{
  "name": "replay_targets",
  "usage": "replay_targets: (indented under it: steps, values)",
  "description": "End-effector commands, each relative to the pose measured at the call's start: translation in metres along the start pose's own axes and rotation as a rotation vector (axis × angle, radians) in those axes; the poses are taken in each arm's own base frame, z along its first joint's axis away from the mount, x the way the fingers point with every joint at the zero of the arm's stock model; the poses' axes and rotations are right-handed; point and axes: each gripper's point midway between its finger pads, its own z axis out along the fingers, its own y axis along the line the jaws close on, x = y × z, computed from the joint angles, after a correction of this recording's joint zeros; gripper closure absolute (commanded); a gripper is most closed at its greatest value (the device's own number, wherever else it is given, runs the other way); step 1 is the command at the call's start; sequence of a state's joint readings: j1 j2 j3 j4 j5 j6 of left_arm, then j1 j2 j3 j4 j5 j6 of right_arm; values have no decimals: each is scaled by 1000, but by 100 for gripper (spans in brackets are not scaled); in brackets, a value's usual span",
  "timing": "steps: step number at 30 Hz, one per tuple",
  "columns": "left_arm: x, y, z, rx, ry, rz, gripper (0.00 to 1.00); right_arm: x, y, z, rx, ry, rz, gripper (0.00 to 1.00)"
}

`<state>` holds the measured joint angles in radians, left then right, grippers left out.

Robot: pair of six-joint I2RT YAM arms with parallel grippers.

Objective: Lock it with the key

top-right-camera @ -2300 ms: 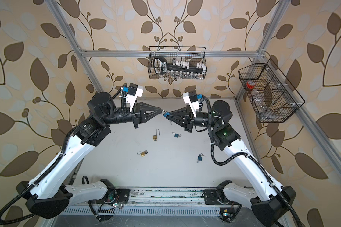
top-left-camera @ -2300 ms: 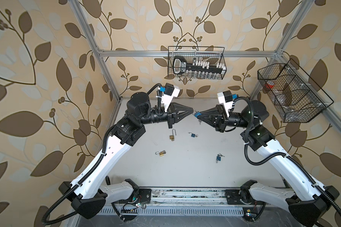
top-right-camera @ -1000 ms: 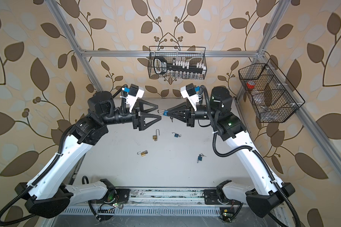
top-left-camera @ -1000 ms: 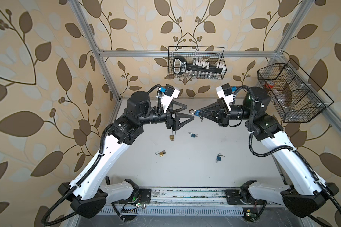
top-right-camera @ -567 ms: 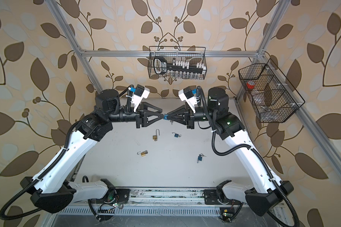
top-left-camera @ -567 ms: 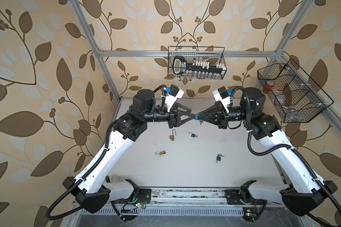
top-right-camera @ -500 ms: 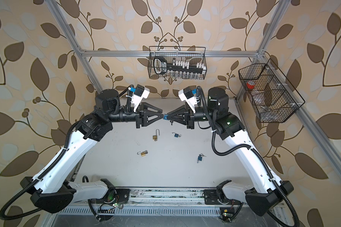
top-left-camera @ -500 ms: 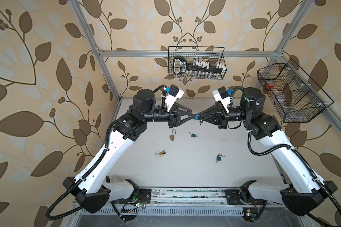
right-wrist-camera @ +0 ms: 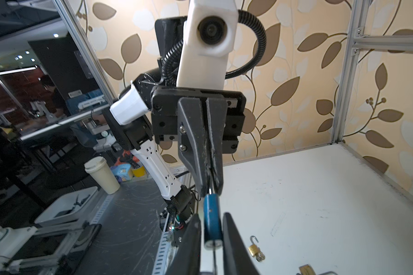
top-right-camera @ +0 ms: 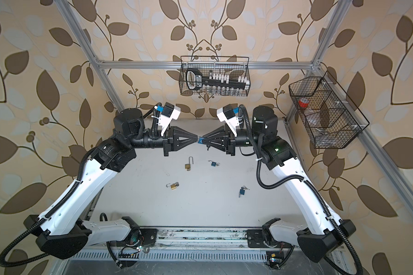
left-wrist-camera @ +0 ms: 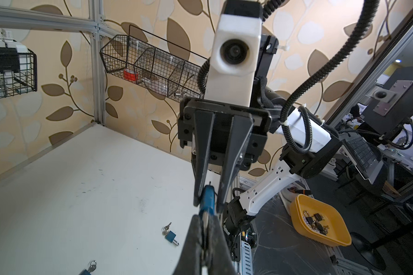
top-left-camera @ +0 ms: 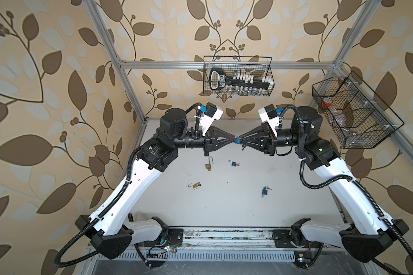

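A small blue padlock (top-left-camera: 237,142) (top-right-camera: 201,141) hangs in mid-air above the table between both grippers. My left gripper (top-left-camera: 234,138) (left-wrist-camera: 206,220) is shut on its shackle. My right gripper (top-left-camera: 239,141) (right-wrist-camera: 211,215) is open, and its fingers (right-wrist-camera: 231,235) flank the blue body (right-wrist-camera: 212,223) with a visible gap on one side. The key (top-left-camera: 243,148) (top-right-camera: 208,148) sticks out of the lock's underside and hangs beside the right gripper's tips. The two grippers point at each other, tip to tip.
On the white table (top-left-camera: 236,209) lie two brass padlocks (top-left-camera: 208,166) (top-left-camera: 195,186) with open shackles and two blue padlocks (top-left-camera: 233,163) (top-left-camera: 264,191) with keys. Wire baskets hang on the back wall (top-left-camera: 237,79) and the right wall (top-left-camera: 353,114). A yellow bin (left-wrist-camera: 320,223) sits off the table.
The left gripper swung in with open jaws and closed on the padlock's shackle. The right gripper, which had been shut on the padlock, has parted its jaws.
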<state>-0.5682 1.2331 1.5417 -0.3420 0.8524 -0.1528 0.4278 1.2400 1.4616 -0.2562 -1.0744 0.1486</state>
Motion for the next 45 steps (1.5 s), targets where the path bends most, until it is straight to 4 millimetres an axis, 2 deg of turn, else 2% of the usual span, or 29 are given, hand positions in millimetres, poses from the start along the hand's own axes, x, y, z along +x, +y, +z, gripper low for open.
replay_targets:
  steps: [1,4,5,13,18,33,36,38,39,40,42,43,44,45]
  values:
    - [-25,-15,-11,19,-109,44,100,-13,12,-4,-24,-73,-36,45]
    - [-27,-16,-11,30,-125,35,100,-22,16,-7,-29,-143,-43,25]
    - [-27,-16,-11,33,-126,33,100,-23,17,-7,-36,-153,-40,24]
    - [-26,-18,-9,53,-123,28,100,-20,9,0,-33,-148,-9,24]
    - [-25,-16,-9,54,-121,26,100,-16,6,5,-46,-129,17,31]
    - [-26,-17,-9,55,-118,29,100,-17,4,7,-34,-130,19,72]
    - [-25,-17,-9,51,-117,30,100,-18,4,7,-29,-133,17,85]
    - [-26,-17,-10,45,-118,32,100,-18,3,6,-25,-135,15,99]
    - [-26,-16,-10,38,-114,32,100,-19,4,6,-22,-137,12,100]
    - [-25,-15,-10,23,-108,35,99,-19,4,5,-21,-134,9,100]
    - [-25,-14,-13,-1,-104,49,72,-18,4,6,-19,-117,4,100]
    - [-26,-15,-15,-8,-106,56,63,-17,5,6,-19,-108,0,100]
    - [-26,-15,-16,-14,-108,62,58,-17,5,6,-18,-97,-2,100]
    - [-26,-15,-17,-21,-107,65,56,-17,6,5,-18,-93,-9,100]
